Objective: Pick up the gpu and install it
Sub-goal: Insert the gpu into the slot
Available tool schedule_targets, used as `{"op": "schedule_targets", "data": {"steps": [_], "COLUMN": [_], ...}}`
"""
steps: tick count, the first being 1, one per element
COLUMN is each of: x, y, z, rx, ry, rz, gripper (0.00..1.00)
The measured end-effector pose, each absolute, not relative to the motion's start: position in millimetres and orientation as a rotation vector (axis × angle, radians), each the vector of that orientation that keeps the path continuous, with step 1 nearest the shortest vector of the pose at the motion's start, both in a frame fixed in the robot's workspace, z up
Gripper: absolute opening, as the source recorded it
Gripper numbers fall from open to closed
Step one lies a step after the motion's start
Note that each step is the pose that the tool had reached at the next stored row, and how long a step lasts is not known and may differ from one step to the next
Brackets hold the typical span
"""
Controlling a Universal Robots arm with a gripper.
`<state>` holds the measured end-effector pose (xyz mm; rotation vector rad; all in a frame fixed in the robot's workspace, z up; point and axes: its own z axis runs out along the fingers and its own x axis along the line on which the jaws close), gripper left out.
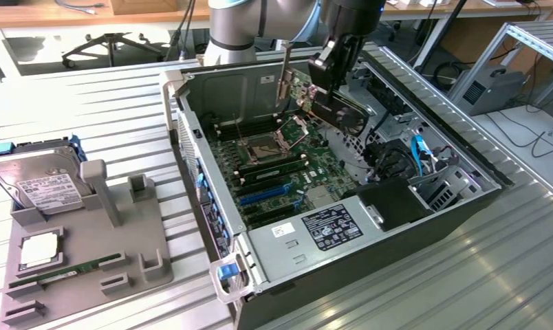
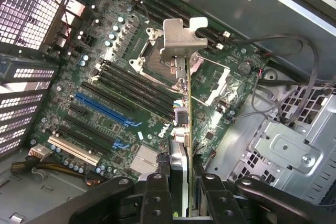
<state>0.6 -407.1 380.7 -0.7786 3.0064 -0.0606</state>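
Your 1 claw (image 1: 330, 81) is closed on the gpu (image 1: 340, 112), gripping it by 1 edge. In the wrist view the 2 fingers (image 2: 156, 199) press the card's 2 faces, and the card runs edge-on away from the camera with its 1 silver bracket (image 2: 181, 38) at the far end.

You are holding the gpu in the air inside the open case (image 1: 286, 275), over the motherboard (image 2: 131, 103) and near the CPU socket (image 2: 155, 62). It is not seated in any slot. In the exterior view the bracket hangs as a thin silver strip on the card's left side.

On the board you can count 1 long blue slot and 1 white slot (image 2: 73, 150) beside it.

On the exterior view's left, well apart from the case, 1 grey tray (image 1: 120, 247) carries 1 hard drive (image 1: 40, 184), 1 square chip (image 1: 40, 249) and 1 green memory stick (image 1: 64, 273).
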Motion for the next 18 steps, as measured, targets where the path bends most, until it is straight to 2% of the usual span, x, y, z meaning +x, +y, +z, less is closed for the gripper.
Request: {"op": "schedule_targets", "data": {"steps": [18], "x": [0.6], "y": [-407.1], "z": [380.6], "rx": [-0.822], "ry": [2.994], "rz": [-0.06], "gripper": [0.27]}}
